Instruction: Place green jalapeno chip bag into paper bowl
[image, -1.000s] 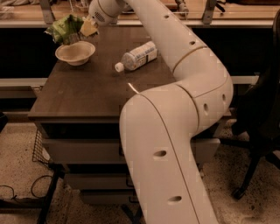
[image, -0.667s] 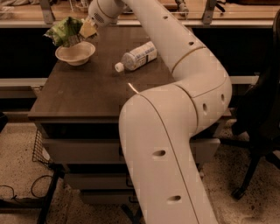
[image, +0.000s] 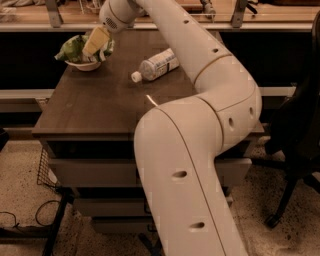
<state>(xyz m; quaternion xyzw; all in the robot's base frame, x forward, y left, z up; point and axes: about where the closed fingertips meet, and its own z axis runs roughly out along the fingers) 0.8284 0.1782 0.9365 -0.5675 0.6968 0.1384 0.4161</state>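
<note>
The green jalapeno chip bag (image: 72, 49) is crumpled and sits down in the paper bowl (image: 86, 66) at the far left of the dark table (image: 95, 107). It covers most of the bowl, so only the cream-white lower wall shows. My gripper (image: 92, 47) reaches in from the upper right and is open over the right side of the bag, just above the bowl. Its tan fingers (image: 97, 37) slant down onto the bag. My white arm fills the middle and right of the view.
A clear plastic bottle with a white cap (image: 157, 64) lies on its side right of the bowl. A small pale sliver (image: 151, 100) lies mid-table. A dark chair (image: 300, 125) stands at the right. A wire basket (image: 46, 170) and cables are under the table's left side.
My gripper has opened and let go of the chip bag. The bag hung above the bowl's far edge before and now rests in the bowl. The bottle has not moved.
</note>
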